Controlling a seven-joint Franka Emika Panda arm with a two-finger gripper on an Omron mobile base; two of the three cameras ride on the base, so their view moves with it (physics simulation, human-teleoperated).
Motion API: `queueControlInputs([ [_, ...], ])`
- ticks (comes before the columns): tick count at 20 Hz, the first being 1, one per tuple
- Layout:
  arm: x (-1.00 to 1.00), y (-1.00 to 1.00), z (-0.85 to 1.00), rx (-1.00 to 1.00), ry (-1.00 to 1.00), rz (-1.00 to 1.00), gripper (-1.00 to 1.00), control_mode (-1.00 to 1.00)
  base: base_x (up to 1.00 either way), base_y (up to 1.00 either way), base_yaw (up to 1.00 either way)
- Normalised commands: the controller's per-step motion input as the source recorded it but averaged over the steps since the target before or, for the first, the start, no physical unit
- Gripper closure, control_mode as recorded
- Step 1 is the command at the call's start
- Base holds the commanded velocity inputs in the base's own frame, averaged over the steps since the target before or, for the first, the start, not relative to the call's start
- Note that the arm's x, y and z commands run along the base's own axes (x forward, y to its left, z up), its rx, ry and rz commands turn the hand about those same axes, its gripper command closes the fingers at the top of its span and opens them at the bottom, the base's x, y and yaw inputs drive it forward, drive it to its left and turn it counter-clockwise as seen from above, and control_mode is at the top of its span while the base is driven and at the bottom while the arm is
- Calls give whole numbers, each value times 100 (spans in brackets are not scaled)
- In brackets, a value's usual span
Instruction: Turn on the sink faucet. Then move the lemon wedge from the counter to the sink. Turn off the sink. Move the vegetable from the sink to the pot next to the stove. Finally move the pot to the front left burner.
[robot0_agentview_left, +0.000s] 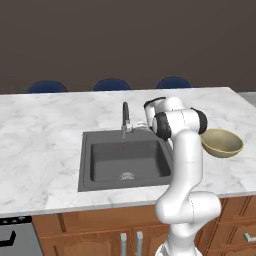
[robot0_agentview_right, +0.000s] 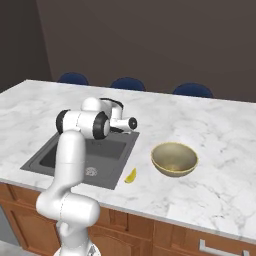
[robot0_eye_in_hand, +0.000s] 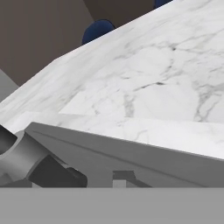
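The arm reaches over the back of the sink (robot0_agentview_left: 100, 165), its hand (robot0_agentview_left: 134, 125) beside the sink faucet (robot0_agentview_left: 125, 118), probably to work the tap. The arm's own links block the fingers, so I cannot tell whether they are spread or pinching. The lemon wedge (robot0_agentview_right: 131, 175) lies on the bench (robot0_agentview_right: 215, 135) between sink and tan bowl (robot0_agentview_right: 174, 159).

We see a tan bowl (robot0_agentview_left: 222, 142) upright near the counter's front right area. Three blue chairs (robot0_agentview_left: 111, 84) line its far edge. Brown cabinets (robot0_agentview_right: 180, 237) with metal handles (robot0_agentview_left: 123, 244) stand below its front edge.
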Motion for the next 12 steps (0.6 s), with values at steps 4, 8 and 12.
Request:
queueControlInputs([
  [4, -12, -85, -72, 3, 0, 0, 100, -100, 0, 0, 0],
  [8, -11, -85, -73, 4, 0, 0, 100, -100, 0, 0, 0],
  [12, -10, -86, -74, 4, 0, 0, 100, -100, 0, 0, 0],
])
